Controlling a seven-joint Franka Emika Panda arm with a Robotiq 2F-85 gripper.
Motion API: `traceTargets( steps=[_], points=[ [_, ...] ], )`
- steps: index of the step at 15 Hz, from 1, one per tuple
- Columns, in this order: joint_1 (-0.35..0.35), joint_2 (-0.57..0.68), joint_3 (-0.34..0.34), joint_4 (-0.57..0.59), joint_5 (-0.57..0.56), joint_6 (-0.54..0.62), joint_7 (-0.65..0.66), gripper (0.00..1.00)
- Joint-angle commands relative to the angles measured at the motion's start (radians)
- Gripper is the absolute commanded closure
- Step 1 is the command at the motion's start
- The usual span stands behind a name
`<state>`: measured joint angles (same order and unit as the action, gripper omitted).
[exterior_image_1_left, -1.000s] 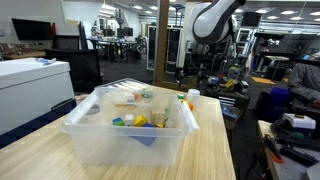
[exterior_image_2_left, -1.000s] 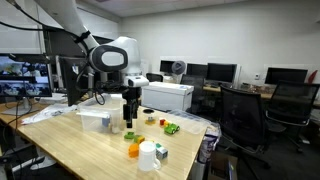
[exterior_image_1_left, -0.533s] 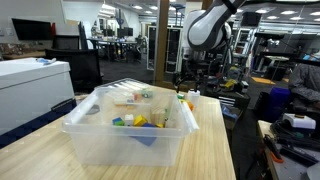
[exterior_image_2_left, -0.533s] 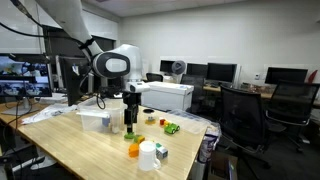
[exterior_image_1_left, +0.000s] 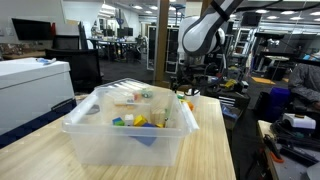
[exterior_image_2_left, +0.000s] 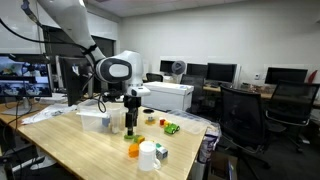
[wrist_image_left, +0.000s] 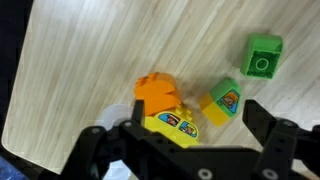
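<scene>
Plainly, the clear bin (exterior_image_1_left: 118, 142) holds coloured blocks (exterior_image_1_left: 135, 121); the jaws stand open above a yellow block (wrist_image_left: 172, 125).

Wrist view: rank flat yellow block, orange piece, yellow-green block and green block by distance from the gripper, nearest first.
1. Flat yellow block: between the open jaws of the gripper.
2. Orange piece, just beyond it toward the left, and yellow-green block, toward the right: too close to call.
3. Green block: farthest, upper right.
</scene>
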<state>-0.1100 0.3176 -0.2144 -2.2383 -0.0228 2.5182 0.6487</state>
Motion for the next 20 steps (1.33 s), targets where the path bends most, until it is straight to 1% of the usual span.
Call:
traceTargets(
  steps=[1, 8, 12, 13, 17, 20],
  points=[
    [0.018, 0.025, -0.018, 0.032, 0.002, -0.03, 0.009, 0.0],
    [0.032, 0.067, -0.013, 0.054, 0.013, -0.028, 0.0, 0.0],
    [0.032, 0.106, -0.011, 0.088, 0.031, -0.025, -0.009, 0.0],
    [0.025, 0.124, -0.012, 0.118, 0.045, -0.03, -0.009, 0.0],
    [0.024, 0.159, -0.008, 0.176, 0.064, -0.046, -0.015, 0.0],
    [0.035, 0.176, -0.01, 0.174, 0.053, -0.029, -0.01, 0.0]
  ],
)
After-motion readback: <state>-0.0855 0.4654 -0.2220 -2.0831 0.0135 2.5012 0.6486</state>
